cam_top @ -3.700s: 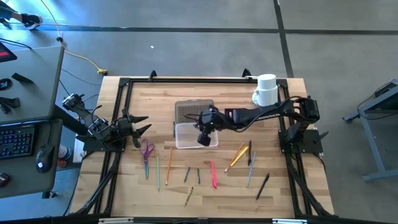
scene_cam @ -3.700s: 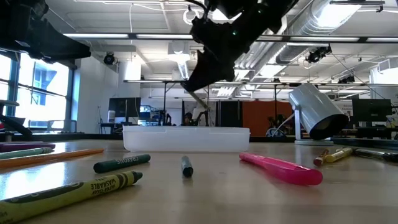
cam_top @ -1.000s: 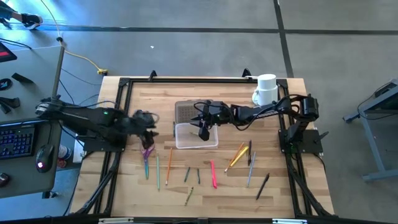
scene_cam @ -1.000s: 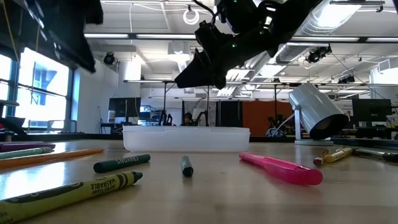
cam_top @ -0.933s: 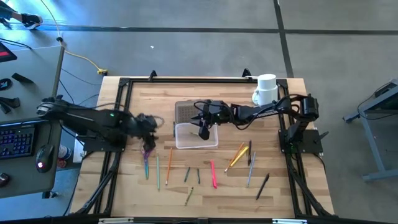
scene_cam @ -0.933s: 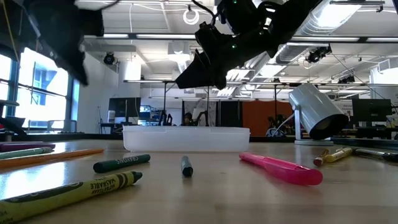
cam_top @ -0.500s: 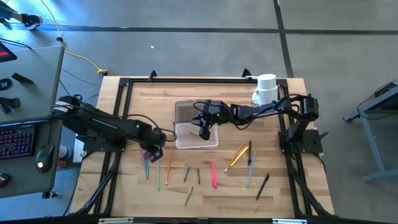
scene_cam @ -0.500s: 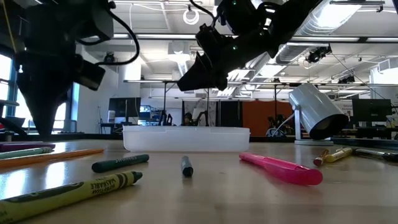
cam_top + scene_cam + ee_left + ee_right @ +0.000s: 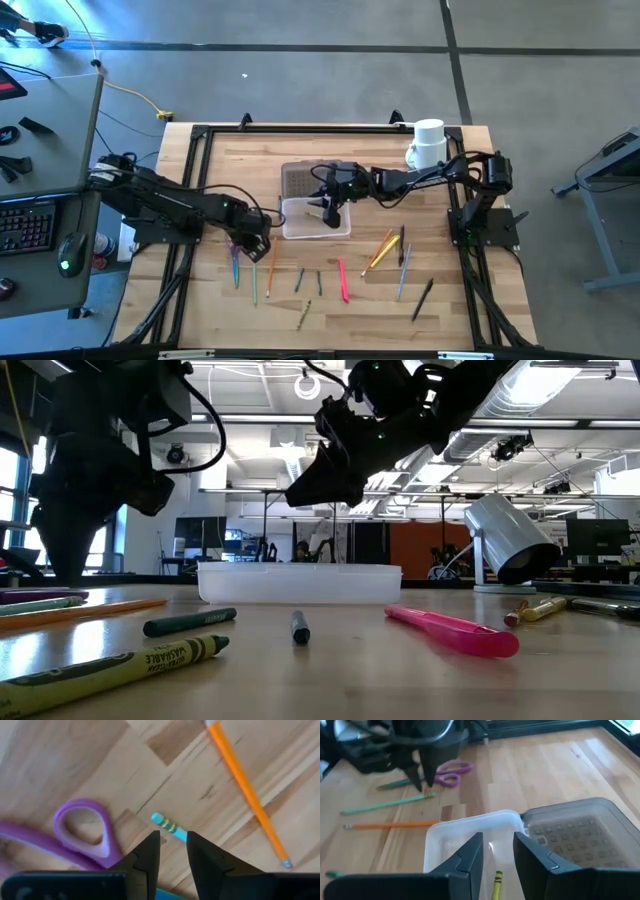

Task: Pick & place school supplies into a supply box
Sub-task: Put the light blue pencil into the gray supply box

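Left gripper [image 9: 172,851] part-open, straddling teal pencil [image 9: 169,825] beside scissors [image 9: 82,832], grip unclear; right gripper [image 9: 497,851] part-open, seemingly empty, over supply box [image 9: 470,836]

The surface [image 9: 330,160] was pale wood in butcher-block strips, framed in black. The scissors [image 9: 82,827] had purple handles. Beside them lay a teal pencil [image 9: 169,826] banded with yellow at its end, and an orange pencil [image 9: 247,795]. The supply box [image 9: 465,840] was clear, its lid [image 9: 575,842] grey-tinted and dotted. A yellow crayon [image 9: 496,885] with black marks lay inside. The mug [image 9: 428,143] was white, the marker [image 9: 450,630] pink, the pincers [image 9: 172,851] black.
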### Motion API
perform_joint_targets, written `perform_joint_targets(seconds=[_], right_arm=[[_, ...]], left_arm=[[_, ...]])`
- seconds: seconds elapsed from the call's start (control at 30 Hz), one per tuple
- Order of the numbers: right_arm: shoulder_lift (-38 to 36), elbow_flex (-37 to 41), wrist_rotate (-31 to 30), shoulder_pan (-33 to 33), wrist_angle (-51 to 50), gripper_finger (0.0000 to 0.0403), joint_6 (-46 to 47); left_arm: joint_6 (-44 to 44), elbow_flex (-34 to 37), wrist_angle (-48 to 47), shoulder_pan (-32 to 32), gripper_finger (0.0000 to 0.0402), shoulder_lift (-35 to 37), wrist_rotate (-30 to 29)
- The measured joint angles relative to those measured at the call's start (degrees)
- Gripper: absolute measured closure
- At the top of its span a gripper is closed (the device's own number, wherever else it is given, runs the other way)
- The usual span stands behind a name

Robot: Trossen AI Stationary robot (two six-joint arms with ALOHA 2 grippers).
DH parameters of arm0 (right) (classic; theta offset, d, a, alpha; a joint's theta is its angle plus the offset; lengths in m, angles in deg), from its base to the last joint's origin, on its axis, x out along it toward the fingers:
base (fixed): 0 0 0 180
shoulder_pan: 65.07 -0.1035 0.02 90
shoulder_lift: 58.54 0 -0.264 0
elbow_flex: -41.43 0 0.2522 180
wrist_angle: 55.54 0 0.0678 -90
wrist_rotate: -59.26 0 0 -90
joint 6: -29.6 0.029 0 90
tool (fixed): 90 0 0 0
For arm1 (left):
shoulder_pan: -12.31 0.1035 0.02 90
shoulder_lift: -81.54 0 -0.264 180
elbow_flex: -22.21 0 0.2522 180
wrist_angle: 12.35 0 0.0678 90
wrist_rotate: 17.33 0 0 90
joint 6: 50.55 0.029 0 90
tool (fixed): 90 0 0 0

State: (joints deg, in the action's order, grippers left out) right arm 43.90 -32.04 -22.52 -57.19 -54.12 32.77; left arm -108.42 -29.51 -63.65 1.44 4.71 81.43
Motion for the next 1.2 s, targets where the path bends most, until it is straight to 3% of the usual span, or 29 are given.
perform_joint_targets(seconds=[0.5, 0.73, 1.0, 1.2], right_arm=[[-2.72, -2.09, -3.93, 0.0, -0.06, 0.0311, -16.89], [-4.56, -2.62, -3.57, 0.0, -0.32, 0.0311, -17.12], [-4.61, -2.49, -3.56, -0.02, -1.77, 0.0311, -16.28], [-4.61, -2.49, -3.54, -0.02, -2.75, 0.0311, -15.63]], left_arm=[[-4.38, -0.23, 4.84, 0.0, 0.0257, -5.45, -0.71], [-4.4, -0.38, 5.55, 0.0, 0.0257, -5.34, -0.07], [-0.81, -5.9, 5.47, -0.01, 0.0257, -5.12, 1.72], [-1.81, -7.58, -0.41, -0.01, 0.0257, -5.11, 3.84]])
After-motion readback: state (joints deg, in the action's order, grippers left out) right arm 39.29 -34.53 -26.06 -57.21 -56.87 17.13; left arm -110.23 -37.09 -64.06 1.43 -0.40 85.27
